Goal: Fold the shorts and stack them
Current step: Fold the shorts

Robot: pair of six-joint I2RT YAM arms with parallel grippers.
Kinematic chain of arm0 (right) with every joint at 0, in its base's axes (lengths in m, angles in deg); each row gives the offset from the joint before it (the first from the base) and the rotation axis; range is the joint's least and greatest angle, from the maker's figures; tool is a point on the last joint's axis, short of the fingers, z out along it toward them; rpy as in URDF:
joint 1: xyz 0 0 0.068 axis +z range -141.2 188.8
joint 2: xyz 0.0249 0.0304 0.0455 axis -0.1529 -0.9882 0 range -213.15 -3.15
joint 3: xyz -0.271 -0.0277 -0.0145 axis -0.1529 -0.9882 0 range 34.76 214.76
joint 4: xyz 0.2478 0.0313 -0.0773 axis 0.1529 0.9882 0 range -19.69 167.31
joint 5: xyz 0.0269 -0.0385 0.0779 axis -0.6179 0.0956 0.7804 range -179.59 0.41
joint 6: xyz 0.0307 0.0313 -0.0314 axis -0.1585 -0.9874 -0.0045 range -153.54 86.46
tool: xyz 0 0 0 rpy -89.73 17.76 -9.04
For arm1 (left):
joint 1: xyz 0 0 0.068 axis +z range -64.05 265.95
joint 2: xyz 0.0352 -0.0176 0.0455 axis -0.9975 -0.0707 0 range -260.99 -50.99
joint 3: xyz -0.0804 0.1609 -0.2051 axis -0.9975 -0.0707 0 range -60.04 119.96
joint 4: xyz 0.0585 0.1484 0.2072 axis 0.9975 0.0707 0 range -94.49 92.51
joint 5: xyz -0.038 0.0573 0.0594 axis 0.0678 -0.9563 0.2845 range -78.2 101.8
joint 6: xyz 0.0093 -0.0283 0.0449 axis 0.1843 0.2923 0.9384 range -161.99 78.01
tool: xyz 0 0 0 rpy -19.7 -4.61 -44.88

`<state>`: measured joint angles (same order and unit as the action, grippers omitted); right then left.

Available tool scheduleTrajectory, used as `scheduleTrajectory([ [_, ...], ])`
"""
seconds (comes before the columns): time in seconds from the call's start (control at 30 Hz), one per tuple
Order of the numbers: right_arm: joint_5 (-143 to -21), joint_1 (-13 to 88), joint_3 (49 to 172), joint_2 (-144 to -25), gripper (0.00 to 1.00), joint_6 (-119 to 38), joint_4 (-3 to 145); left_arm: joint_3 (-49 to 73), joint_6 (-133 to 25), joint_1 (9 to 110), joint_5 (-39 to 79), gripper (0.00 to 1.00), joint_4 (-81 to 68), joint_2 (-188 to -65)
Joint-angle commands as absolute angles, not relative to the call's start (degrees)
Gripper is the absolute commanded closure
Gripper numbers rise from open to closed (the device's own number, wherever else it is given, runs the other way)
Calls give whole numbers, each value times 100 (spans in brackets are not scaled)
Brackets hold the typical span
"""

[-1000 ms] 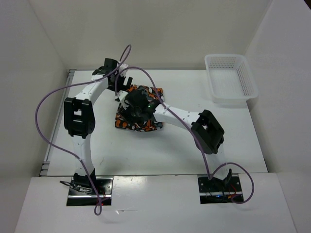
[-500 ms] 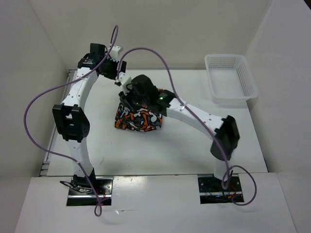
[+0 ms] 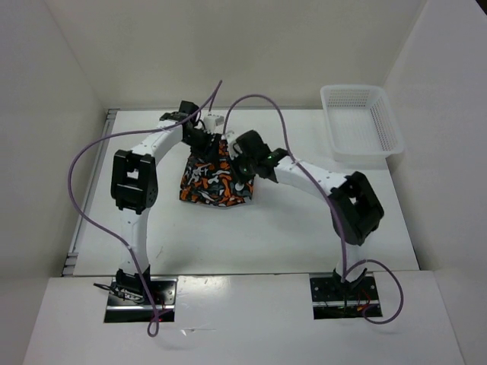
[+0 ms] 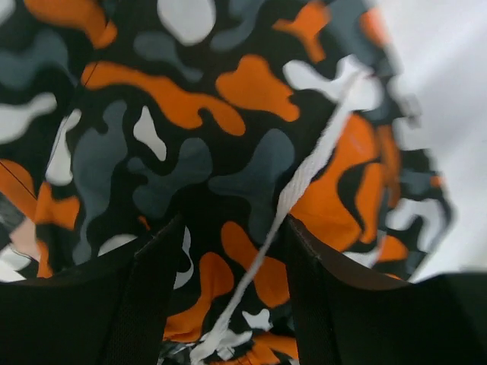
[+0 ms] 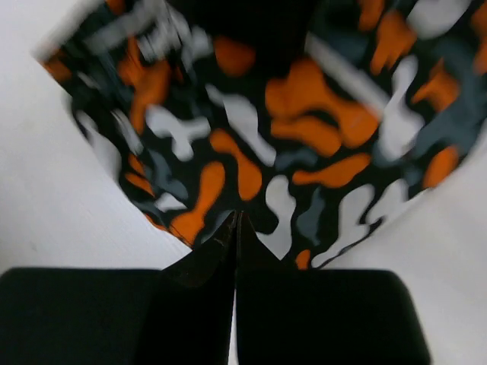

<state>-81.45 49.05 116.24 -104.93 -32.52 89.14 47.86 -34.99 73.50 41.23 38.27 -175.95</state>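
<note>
Looking down from above: two white arms with black joints reach from the near edge of a white worktop [image 3: 289, 228] and meet over a patch of printed cloth.
Shorts: the shorts [image 3: 209, 186] lie bunched in a rough square at mid-worktop, left of centre, showing orange, white, black and grey-teal blotches.
Left tool: the left tool [image 3: 212, 140] sits at the far edge of the shorts, pointing down at them.
Left tool, wrist view: the left tool [image 4: 232, 232] is released, its two dark fingers [image 4: 152, 289] spread apart, with the shorts [image 4: 228, 114] filling the view close behind them.
Drawstring: a white drawstring [image 4: 304, 175] runs on a slant across the print and passes between the left fingers.
Right tool: the right tool [image 3: 242, 166] is over the right side of the shorts, near their far right corner.
Right tool, wrist view: the right tool [image 5: 234, 222] is clenched, its fingers pressed together with only a thin line between them; the tips meet the blurred shorts [image 5: 304, 114], and I cannot tell whether any cloth is pinched.
Basket: a white lattice basket [image 3: 362, 158] stands at the far right corner of the worktop, well apart from the shorts.
</note>
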Motion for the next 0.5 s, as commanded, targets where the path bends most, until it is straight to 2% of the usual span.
scheduleTrajectory([
  [0.0,-7719,4940,11247,-10852,100,-3467,8851,4675,-3531,7365,3835,38,3866,-17806],
  [0.2,-7622,4940,10482,-11248,100,-3652,8746,4798,-3584,7364,3105,35,3533,-18414],
  [0.27,-7754,4940,10253,-11249,100,-3705,8693,4798,-3637,7364,3105,30,3427,-18414],
  [0.37,-7807,4940,10139,-11249,100,-3705,8692,4798,-3637,7364,2878,26,3252,-18414],
  [0.47,-7738,4940,10208,-11249,100,-3705,8692,4798,-3637,7416,2937,17,3146,-18170],
])
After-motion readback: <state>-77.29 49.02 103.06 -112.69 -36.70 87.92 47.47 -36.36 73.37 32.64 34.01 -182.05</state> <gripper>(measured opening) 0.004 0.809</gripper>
